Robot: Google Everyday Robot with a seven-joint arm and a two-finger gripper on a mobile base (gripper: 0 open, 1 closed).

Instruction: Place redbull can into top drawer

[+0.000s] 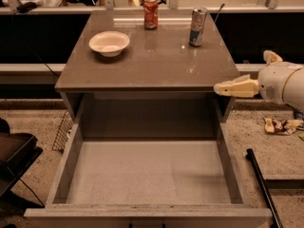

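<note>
Tall slim silver-and-blue redbull can (197, 26) stands upright near the far right corner of the brown tabletop (147, 65). Cream gripper (236, 88) hovers at the right front corner, apart from the can; it is open. Wide grey top drawer (66, 167) stands pulled out.

Cans on the cabinet top (152, 65): 2 (both upright), namely 1 redbull can (197, 26) and 1 orange-red soda can (150, 13). White bowl (109, 43): 1. Top drawer (71, 160): 1. Gripper (235, 88): 1, just beside the cabinet's right edge. Black rod (259, 184) on the floor: 1.
</note>
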